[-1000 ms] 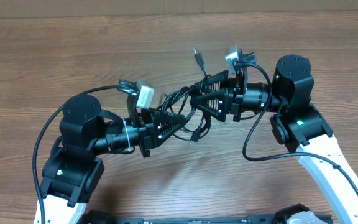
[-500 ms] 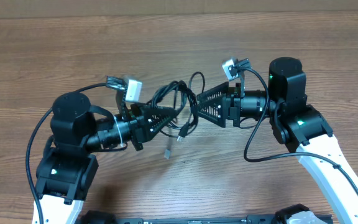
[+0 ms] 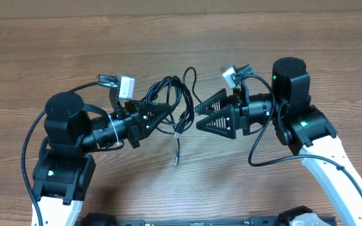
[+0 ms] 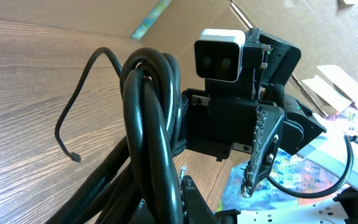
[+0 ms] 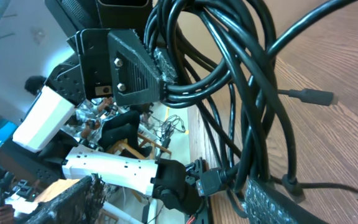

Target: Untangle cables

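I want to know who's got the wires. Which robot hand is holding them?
The left gripper: it is clamped shut on the cables, while the right gripper has its jaws spread open.

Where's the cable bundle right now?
Overhead view: the cables hang mid-scene, clamped in the left claw and just left of the open right claw, with one plug end dangling toward the table.

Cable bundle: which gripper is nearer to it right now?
Left. The left gripper is shut on the cable bundle. The right gripper stands open beside the bundle, on the side away from the left gripper, not closed on it.
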Robot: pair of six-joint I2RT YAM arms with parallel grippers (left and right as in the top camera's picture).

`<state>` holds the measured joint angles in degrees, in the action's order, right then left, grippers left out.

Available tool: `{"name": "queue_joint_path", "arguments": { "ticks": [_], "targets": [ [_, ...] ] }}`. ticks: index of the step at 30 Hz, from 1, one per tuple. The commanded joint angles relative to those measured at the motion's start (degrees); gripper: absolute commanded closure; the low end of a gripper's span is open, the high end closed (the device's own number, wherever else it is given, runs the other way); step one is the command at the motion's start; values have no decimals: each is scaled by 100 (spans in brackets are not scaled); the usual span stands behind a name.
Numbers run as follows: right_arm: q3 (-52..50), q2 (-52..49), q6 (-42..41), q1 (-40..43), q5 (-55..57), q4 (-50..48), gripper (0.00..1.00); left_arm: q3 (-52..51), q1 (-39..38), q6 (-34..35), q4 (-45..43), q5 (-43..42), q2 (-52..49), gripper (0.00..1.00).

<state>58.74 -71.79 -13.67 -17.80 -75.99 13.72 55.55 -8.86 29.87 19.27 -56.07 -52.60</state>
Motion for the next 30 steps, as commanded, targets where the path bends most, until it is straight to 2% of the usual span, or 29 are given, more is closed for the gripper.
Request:
{"name": "queue_joint_path", "arguments": {
  "ticks": [1,14,27,30],
  "targets": [
    [48,52,46,-105,-122,-44,29,79,17,136,-116,-208,98,96],
    [48,50,66,-138,455,-140,27,79,17,358,-286,-551,98,96],
    [48,50,63,-573,365,-140,28,79,28,343,-350,-199,96,96],
    [48,50,66,-570,-2,-197,29,79,107,271,-350,-162,96,96]
  ]
}}
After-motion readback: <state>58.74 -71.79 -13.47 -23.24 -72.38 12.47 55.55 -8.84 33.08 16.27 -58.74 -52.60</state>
